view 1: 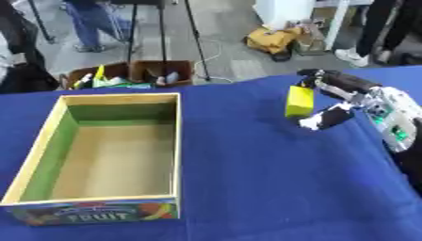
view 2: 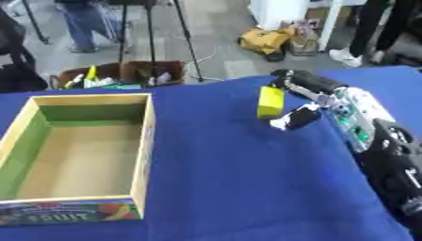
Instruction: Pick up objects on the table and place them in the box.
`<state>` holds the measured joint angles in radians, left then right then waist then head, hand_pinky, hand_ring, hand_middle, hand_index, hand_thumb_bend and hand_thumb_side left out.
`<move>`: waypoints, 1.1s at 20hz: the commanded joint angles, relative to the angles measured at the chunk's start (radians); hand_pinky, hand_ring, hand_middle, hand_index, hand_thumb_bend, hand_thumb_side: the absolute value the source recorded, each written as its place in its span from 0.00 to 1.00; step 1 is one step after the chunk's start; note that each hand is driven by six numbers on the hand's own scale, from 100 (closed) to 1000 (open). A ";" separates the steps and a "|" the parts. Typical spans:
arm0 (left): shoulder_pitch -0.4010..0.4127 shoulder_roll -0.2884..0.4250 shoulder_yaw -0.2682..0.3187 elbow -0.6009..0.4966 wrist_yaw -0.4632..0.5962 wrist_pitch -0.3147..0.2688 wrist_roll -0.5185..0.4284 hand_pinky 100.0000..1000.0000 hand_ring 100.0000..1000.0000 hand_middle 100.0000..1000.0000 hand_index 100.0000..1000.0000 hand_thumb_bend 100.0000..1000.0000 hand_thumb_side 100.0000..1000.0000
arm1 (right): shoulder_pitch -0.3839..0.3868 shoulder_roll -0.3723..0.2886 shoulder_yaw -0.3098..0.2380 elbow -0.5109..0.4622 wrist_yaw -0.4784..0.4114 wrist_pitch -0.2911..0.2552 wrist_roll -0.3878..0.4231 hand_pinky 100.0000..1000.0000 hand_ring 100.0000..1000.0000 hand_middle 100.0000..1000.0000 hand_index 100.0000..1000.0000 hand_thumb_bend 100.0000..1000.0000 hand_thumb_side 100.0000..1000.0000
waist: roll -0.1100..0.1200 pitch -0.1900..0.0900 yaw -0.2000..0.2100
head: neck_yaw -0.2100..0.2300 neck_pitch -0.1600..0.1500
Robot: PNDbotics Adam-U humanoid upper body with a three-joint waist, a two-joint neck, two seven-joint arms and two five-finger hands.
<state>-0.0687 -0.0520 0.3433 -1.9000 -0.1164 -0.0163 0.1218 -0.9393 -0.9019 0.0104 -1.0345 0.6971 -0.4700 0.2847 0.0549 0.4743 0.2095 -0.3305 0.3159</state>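
Past my blue table point(view 1: 247, 179) there's a brown bin point(view 1: 132, 73) of junk, tripod legs point(view 1: 194, 42), and a yellow bag point(view 1: 272, 40) on the floor.

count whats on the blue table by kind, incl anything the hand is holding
yellow block, held in the right hand: 1
open wooden box, nothing in it: 1
total: 2
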 commanded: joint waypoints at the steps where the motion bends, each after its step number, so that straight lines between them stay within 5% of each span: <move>1: -0.004 0.025 0.009 -0.023 -0.002 0.008 0.003 0.26 0.36 0.41 0.59 0.09 0.68 | -0.008 -0.048 -0.003 -0.037 -0.036 0.003 -0.014 0.70 1.00 0.33 0.56 0.12 0.38 | -0.009 -0.037 -0.002 | 0.004 0.005; 2: -0.005 0.027 0.009 -0.024 -0.002 0.010 0.003 0.26 0.36 0.41 0.59 0.09 0.68 | -0.007 -0.049 -0.002 -0.042 -0.048 0.005 -0.015 0.70 1.00 0.32 0.54 0.12 0.42 | -0.012 -0.042 -0.003 | 0.005 0.007; 8: -0.009 0.038 0.012 -0.031 -0.001 0.022 0.009 0.27 0.36 0.41 0.59 0.09 0.67 | 0.001 -0.052 0.012 -0.093 -0.153 0.015 -0.004 0.70 1.00 0.26 0.48 0.23 0.30 | -0.022 -0.070 -0.005 | 0.010 0.020; 15: -0.013 0.055 0.014 -0.040 0.004 0.038 0.015 0.27 0.36 0.41 0.59 0.08 0.67 | -0.014 -0.041 0.052 -0.210 -0.291 0.037 0.021 0.68 0.94 0.25 0.45 0.30 0.33 | -0.035 -0.114 -0.006 | 0.015 0.045; 22: -0.016 0.071 0.014 -0.048 0.009 0.052 0.023 0.27 0.36 0.41 0.59 0.08 0.66 | -0.074 0.038 0.099 -0.251 -0.368 0.086 0.058 0.68 0.94 0.25 0.45 0.36 0.31 | -0.047 -0.157 0.010 | 0.014 0.070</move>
<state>-0.0788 -0.0072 0.3498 -1.9217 -0.1113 0.0317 0.1439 -0.9895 -0.8549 0.1096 -1.2684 0.3457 -0.3936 0.3357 0.0072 0.3396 0.2198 -0.3180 0.3797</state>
